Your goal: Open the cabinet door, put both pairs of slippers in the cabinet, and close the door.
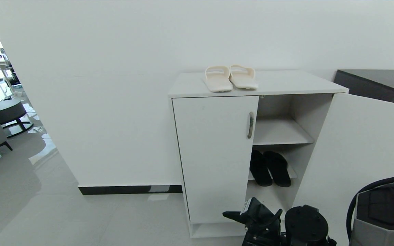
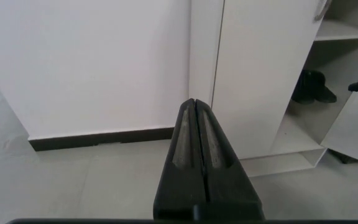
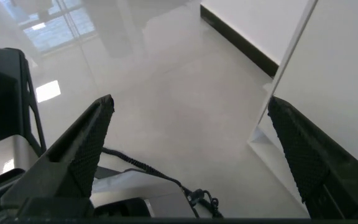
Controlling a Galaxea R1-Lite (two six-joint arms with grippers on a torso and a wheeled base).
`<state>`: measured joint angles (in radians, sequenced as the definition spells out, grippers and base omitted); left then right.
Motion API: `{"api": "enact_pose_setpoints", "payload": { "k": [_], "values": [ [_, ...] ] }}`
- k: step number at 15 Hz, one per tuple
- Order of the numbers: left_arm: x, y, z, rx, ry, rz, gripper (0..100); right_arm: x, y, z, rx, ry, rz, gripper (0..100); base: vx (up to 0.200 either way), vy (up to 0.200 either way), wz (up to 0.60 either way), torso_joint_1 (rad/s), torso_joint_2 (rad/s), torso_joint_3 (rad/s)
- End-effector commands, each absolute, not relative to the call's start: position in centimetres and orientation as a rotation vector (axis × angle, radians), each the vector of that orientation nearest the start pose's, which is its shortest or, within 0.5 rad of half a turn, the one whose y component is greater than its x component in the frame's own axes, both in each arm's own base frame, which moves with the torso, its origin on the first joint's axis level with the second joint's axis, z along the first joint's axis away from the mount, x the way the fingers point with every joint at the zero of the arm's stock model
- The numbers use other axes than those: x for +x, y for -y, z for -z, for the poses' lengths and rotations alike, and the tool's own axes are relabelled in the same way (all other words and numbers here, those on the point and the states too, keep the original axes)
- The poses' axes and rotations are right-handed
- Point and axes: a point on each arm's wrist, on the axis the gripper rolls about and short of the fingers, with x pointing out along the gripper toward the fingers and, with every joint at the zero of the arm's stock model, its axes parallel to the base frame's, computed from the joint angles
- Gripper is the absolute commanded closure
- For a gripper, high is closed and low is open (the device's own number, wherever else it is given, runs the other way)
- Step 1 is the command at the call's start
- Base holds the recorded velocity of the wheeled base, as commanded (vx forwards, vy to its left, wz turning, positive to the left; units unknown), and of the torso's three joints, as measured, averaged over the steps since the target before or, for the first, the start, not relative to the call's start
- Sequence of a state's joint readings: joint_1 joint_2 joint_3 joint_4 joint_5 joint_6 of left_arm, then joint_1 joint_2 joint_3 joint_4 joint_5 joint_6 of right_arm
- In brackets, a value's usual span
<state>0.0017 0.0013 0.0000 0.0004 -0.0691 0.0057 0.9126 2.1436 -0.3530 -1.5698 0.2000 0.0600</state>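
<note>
The cream slippers (image 1: 230,78) sit on top of the cabinet (image 1: 286,82), side by side and touching, long axis running front to back, heels looking like they face the robot. The black slippers (image 1: 270,168) are inside on the lower shelf, so half the job looks done. The shelf (image 1: 279,131) above them seems the natural spot for the cream pair.

Both hands hang low near the cabinet's base, so the cream pair is up and forward from either one. The left hand (image 2: 194,102) has its fingers pressed together, holding nothing. The right hand (image 3: 190,102) is spread wide, so it's probably the handier pick.

Watch-outs: the right door (image 1: 354,153) swings out wide on the robot's right, and the left door (image 1: 214,153) is closed, so the way in is only the right half.
</note>
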Motion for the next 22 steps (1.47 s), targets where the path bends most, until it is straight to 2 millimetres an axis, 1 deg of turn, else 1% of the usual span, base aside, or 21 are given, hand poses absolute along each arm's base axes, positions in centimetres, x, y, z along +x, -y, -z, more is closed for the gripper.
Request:
{"api": "enact_pose_setpoints", "payload": {
  "k": [1, 11, 22],
  "values": [
    [-2.27, 0.16, -7.55, 0.006, -0.001, 0.067, 100, 17.86, -23.84, -4.22, -0.028, -0.252, -1.100, 0, 0.000, 0.000, 0.00, 0.188, -0.47, -0.281],
    [-2.27, 0.16, -7.55, 0.008, -0.001, 0.068, 100, 17.89, -23.86, -4.24, -0.028, -0.251, -1.099, 0, 0.000, 0.000, 0.00, 0.220, -0.50, -0.285],
    [-2.27, 0.16, -7.55, 0.006, -0.001, 0.066, 100, 17.63, -23.84, -4.18, -0.029, -0.258, -1.109, 0, 0.000, 0.000, 0.00, 0.262, -0.56, -0.300]
  ]
}}
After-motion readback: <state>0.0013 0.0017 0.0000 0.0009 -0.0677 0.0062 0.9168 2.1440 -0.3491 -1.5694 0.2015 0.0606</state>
